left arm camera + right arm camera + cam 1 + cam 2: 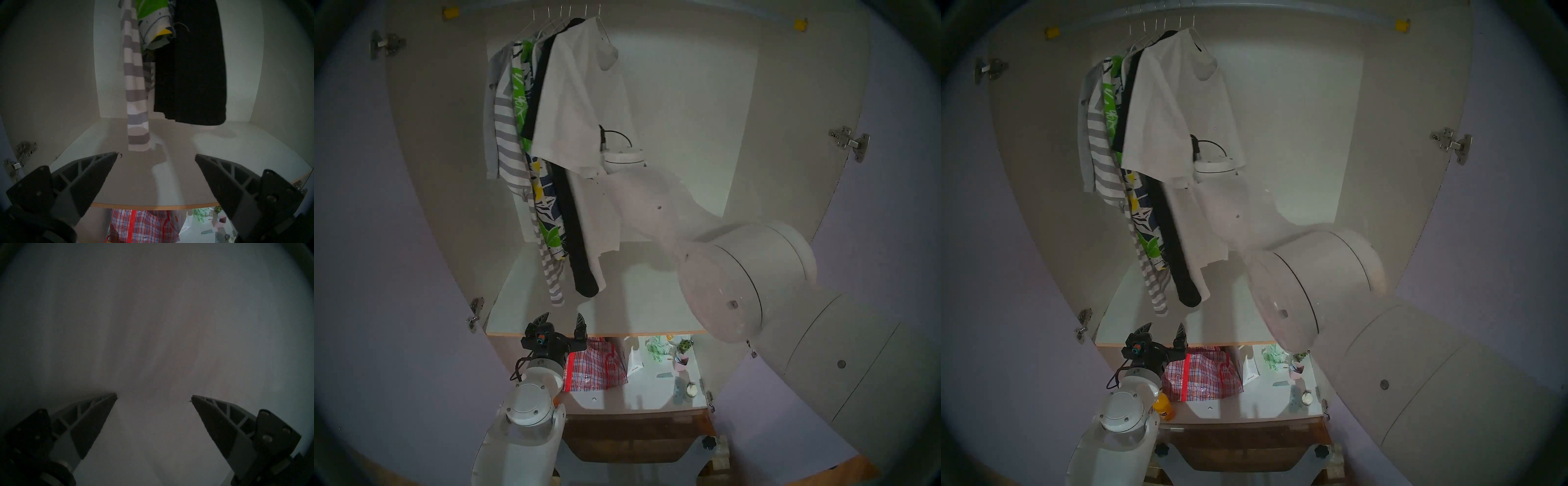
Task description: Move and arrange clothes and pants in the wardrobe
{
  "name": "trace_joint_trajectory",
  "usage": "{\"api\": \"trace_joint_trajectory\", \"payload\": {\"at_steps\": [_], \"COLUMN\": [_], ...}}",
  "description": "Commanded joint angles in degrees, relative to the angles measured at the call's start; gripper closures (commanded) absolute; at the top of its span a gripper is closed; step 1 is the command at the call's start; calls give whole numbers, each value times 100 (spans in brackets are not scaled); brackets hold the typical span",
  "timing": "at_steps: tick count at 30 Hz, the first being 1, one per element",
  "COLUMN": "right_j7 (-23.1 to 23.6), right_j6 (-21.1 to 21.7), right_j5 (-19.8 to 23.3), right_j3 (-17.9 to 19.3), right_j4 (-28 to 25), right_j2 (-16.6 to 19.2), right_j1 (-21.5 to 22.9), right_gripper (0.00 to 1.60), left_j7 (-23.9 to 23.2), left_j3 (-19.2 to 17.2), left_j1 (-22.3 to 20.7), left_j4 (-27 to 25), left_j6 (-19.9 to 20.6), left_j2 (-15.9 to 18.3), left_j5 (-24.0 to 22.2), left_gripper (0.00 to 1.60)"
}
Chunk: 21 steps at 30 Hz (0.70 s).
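The clothes (548, 142) hang bunched at the left end of the rail (1280, 8) in the wardrobe (687, 101), on wire hangers: grey, striped (136, 95), leaf print, black (190, 67), and a white T-shirt (578, 101) outermost on the right. The right arm (653, 203) reaches in behind the T-shirt's sleeve. The right gripper (154, 397) is spread wide, empty, facing blurred white cloth. The left gripper (563, 322) hangs low at the shelf (636, 298) edge, jaws released, holding nothing. Below the shelf lies a plaid bag (595, 366).
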Motion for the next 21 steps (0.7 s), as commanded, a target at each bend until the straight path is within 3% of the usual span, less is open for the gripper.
{"api": "trace_joint_trajectory", "payload": {"at_steps": [1,8,14,17,21], "right_j7": [117,208,563,1084,1508], "right_j6": [-206,-368,-648,-1106,-1607], "right_j5": [20,31,152,274,286], "right_j3": [-1,26,185,371,504], "right_j4": [50,178,190,99,-514], "right_j2": [-234,-228,115,370,645], "right_j1": [216,236,201,71,-469], "right_gripper": [0,0,0,0,0], "left_j7": [-11,0,-4,-20,-27], "left_j3": [9,16,25,28,34], "left_j1": [-70,-73,-53,-24,-5], "left_j4": [-130,-137,-190,-240,-270], "left_j6": [-43,-47,-56,-57,-47], "left_j2": [3,8,27,45,66], "left_j5": [1,0,-8,-21,-43], "left_gripper": [0,0,0,0,0]}}
